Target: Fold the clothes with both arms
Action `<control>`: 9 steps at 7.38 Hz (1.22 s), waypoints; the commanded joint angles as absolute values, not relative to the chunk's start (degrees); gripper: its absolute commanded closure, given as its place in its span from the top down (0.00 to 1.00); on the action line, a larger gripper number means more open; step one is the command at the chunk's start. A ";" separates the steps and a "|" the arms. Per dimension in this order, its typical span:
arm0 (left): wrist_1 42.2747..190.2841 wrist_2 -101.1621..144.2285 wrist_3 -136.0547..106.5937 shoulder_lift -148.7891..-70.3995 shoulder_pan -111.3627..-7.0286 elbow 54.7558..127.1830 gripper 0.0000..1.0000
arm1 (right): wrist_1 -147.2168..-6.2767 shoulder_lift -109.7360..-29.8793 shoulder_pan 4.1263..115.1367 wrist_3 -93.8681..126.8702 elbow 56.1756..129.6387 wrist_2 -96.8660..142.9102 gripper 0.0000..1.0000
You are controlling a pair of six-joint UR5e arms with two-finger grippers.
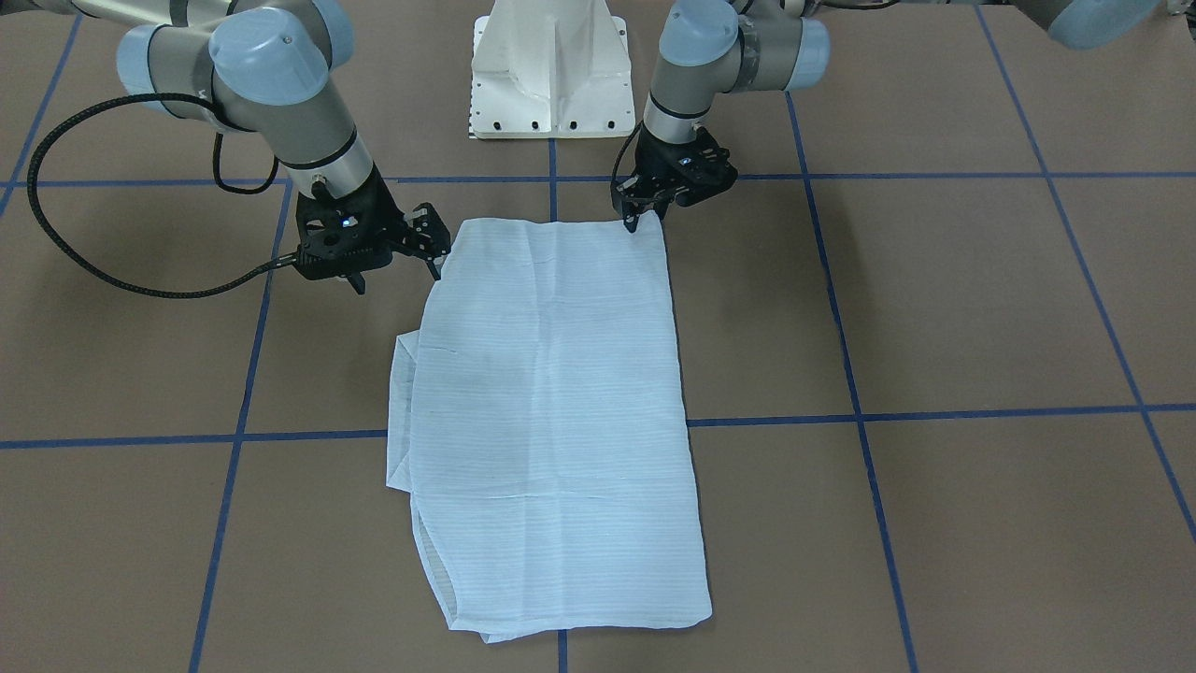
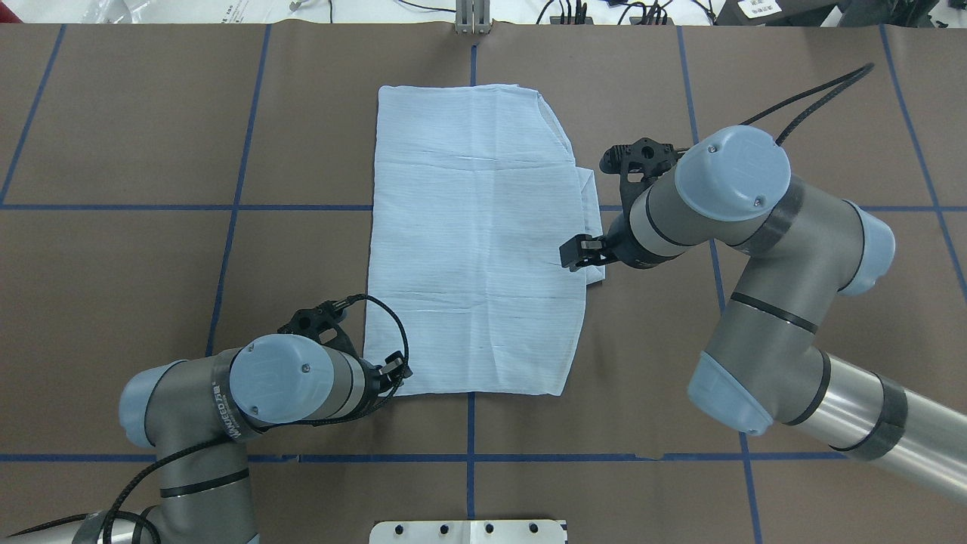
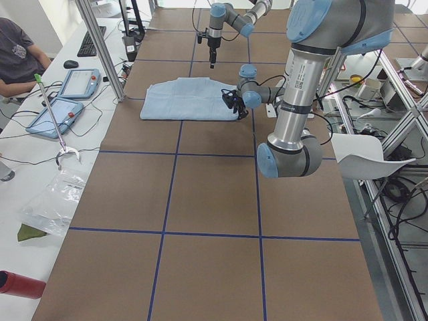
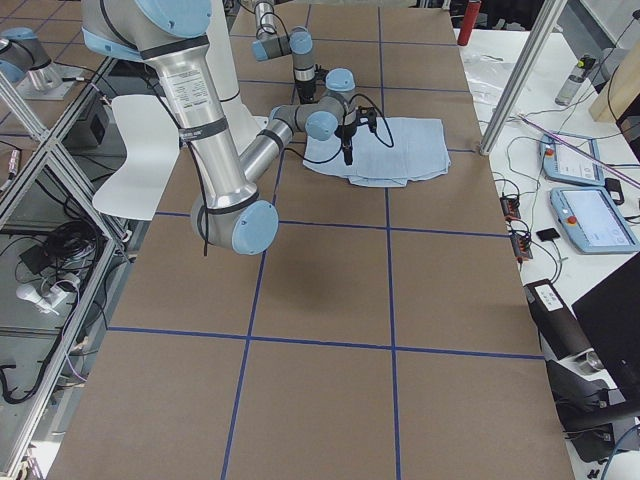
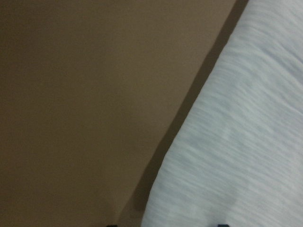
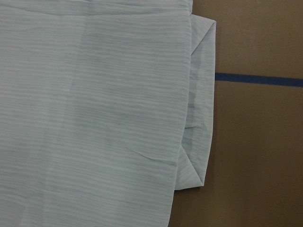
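Both grippers stood open, the left gripper (image 1: 643,217) at a robot-side corner of the one folded shirt (image 1: 551,402), the right gripper (image 1: 397,273) beside the other, the shirt lying flat mid-table (image 1: 934,308).

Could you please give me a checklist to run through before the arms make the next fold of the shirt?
1. Shirt lies flat as a rectangle on the table: ok.
2. Left gripper at a shirt corner on the robot's side: ok.
3. Left gripper shut on cloth: not ok; it looks open in its wrist view.
4. Right gripper holding cloth: not ok; open, beside the shirt's edge.
5. Edges even: not ok; an under layer sticks out on the robot's right side.
6. Collar and sleeves tucked neatly inside: cannot tell.
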State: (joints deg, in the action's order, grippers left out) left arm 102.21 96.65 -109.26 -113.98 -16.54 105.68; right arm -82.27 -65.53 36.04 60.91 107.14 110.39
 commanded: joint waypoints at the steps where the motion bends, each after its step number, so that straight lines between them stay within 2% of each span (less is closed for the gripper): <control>1: 101.95 96.77 -109.07 -114.00 -16.61 105.56 0.55 | -82.27 -65.57 36.04 60.91 107.14 110.48 1.00; 4: 101.26 96.77 -109.07 -113.91 -17.22 105.56 0.52 | -82.27 -65.57 36.04 60.91 107.05 110.39 1.00; 5: 99.77 96.85 -109.07 -114.08 -17.23 105.99 0.48 | -82.27 -65.57 36.04 60.91 107.05 110.39 1.00; 7: 99.75 96.86 -109.07 -114.26 -17.14 106.08 0.18 | -82.27 -65.65 36.04 60.91 107.05 110.39 1.00; 9: 99.76 96.94 -109.07 -114.43 -16.96 106.08 0.14 | -82.27 -65.65 36.04 60.91 107.05 110.39 1.00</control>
